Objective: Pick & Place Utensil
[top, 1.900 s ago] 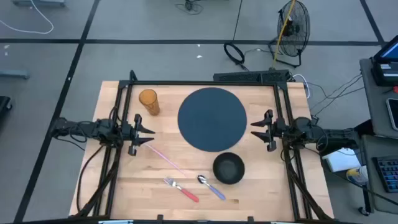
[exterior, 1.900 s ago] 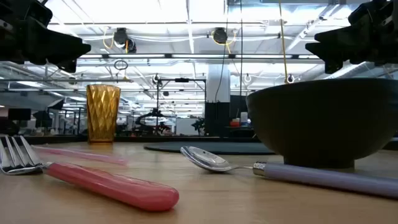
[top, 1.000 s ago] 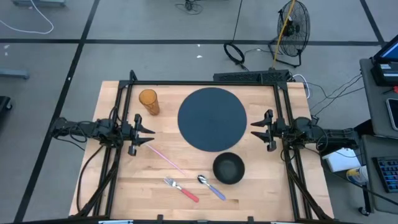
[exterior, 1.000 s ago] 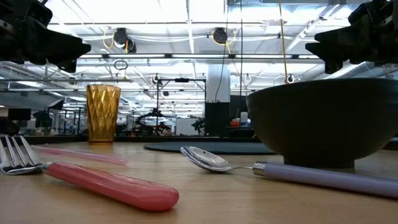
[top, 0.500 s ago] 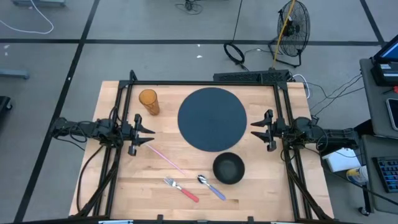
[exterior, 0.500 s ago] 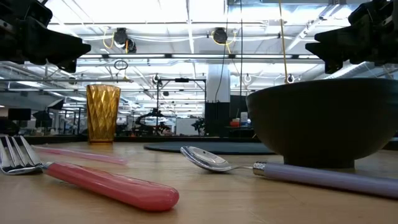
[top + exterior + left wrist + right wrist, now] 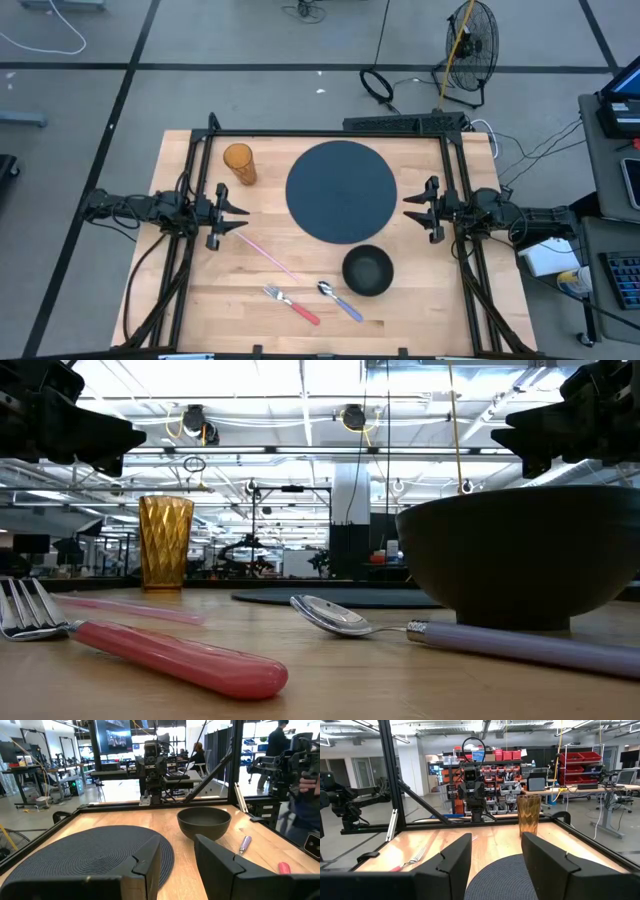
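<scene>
Wooden tabletop (image 7: 250,290) framed by black rails, concrete floor and a standing fan (image 7: 470,40) seen beyond it. Left gripper (image 7: 232,213) is parked at the left edge, fingers partly open, nothing held; right gripper (image 7: 415,208) is parked opposite at the right edge, likewise partly open and empty. Round dark placemat (image 7: 341,190) is laid between them. Amber cup (image 7: 239,163) is stood upright near the far-left corner. Black bowl (image 7: 367,270) is set just on the near side of the mat. Task utensils are grouped at the near edge: pink-handled fork (image 7: 291,304) left of purple-handled spoon (image 7: 340,299), the spoon just beside the bowl; contact can't be confirmed from above. A thin pink straw (image 7: 262,254) is laid diagonally from below the left gripper toward the fork. In the low view the fork tines are cut off at the frame edge and the spoon handle's end runs out of frame. In the left wrist view only the fork's handle tip is visible, and a blurred person (image 7: 305,795) is seen past the table.
</scene>
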Tool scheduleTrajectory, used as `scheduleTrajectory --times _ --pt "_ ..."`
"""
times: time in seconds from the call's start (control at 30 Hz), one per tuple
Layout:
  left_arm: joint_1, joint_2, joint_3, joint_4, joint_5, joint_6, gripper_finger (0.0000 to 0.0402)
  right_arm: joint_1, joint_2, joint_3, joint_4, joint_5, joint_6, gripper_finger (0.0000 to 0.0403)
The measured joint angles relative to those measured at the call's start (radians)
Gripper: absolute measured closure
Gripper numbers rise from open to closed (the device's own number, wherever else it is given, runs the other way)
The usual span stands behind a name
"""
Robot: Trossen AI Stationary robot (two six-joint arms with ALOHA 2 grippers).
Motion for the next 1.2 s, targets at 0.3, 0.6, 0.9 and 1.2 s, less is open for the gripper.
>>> scheduleTrajectory --times 0.3,0.6,0.9,1.2 --pt "0.0 0.0 0.0 0.0 0.0 0.0 0.0279 0.0 0.0 0.0 0.067 0.0 -0.007 0.0232" --pt "0.0 0.0 0.0 0.0 0.0 0.0 0.0279 0.0 0.0 0.0 0.162 0.0 0.077 0.0232" --pt "0.0 0.0 0.0 0.0 0.0 0.0 0.0279 0.0 0.0 0.0 0.18 0.001 0.106 0.0232" --pt "0.0 0.0 -0.002 0.05 0.001 -0.02 0.0279 0.0 0.003 0.0 0.108 -0.022 0.264 0.0232"
